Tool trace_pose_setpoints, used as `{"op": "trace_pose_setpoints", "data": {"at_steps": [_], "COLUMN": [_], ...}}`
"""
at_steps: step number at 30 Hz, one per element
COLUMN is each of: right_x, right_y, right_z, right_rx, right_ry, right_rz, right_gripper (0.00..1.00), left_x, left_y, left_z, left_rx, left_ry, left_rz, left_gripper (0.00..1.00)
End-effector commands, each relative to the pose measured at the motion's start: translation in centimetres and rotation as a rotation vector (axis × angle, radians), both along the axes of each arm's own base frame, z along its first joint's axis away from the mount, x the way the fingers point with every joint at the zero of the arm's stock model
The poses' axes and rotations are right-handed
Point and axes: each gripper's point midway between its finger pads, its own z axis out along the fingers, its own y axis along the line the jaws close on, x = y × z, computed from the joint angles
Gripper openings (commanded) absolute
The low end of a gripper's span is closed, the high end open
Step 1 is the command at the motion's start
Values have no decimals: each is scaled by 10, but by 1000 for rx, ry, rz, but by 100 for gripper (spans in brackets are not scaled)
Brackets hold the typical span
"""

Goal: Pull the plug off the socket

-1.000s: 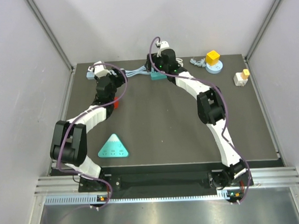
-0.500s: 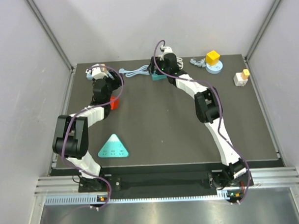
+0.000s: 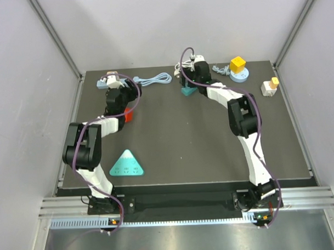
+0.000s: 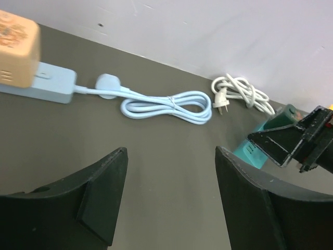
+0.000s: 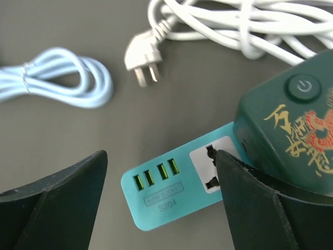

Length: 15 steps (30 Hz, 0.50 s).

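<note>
Right gripper (image 5: 160, 172), jaws apart, over teal socket strip (image 5: 171, 190), dark green plug (image 5: 291, 125) on its right end, left gripper (image 4: 170, 172) likewise spread, tan plug (image 4: 15, 49) on light-blue strip (image 4: 49, 83) upper left

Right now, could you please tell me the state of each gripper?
Left gripper: open, nothing between the fingers.
Right gripper: open, nothing between the fingers.

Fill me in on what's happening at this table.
Both robot arms are stretched toward the back. The right gripper hangs with jaws open over a teal power strip that carries a dark green plug block. The left gripper, also open, faces a blue strip with an orange block. Nothing is gripped; both blocks sit in place.
</note>
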Motion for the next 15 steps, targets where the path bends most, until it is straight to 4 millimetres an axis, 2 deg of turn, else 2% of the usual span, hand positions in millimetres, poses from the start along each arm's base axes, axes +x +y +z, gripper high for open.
{"op": "trace_pose_setpoints", "data": {"at_steps": [1, 2, 3, 4, 5, 8, 9, 10, 11, 13, 14, 15], "right_x": [-1, -5, -9, -14, -17, -25, -28, -29, -30, -28, -26, -21], "right_y": [-16, -15, -16, -20, -26, -55, -67, -71, -74, -78, -78, -84], "right_z": [73, 78, 97, 94, 101, 111, 112, 110, 108, 100, 99, 87], "right_rx": [0, -1, 4, 2, 2, 1, 13, 19, 31, 57, 61, 48], "right_ry": [-143, -144, -171, -160, -168, -175, -174, -169, -163, -142, -142, -126], "right_rz": [83, 93, 93, 79, 54, -80, -145, -175, -199, -252, -267, -305], "right_gripper": [86, 87, 88, 88, 89, 92, 92, 93, 95, 96, 99, 100], "left_x": [11, 13, 14, 16, 18, 22, 23, 24, 25, 27, 29, 31], "left_y": [-23, -26, -28, -32, -36, -49, -52, -56, -65, -75, -88, -93], "left_z": [16, 17, 15, 7, 8, 0, -1, -6, -2, -11, -5, -11], "left_rx": [-38, -39, -40, -37, -38, -33, -33, -33, -36, -26, -17, 4], "left_ry": [-81, -83, -78, -60, -61, -47, -45, -37, -48, -36, -49, -26], "left_rz": [-109, -121, -130, -149, -158, -185, -196, -207, -233, -258, -283, -279], "left_gripper": [72, 72, 72, 70, 70, 70, 70, 70, 70, 70, 70, 70]}}
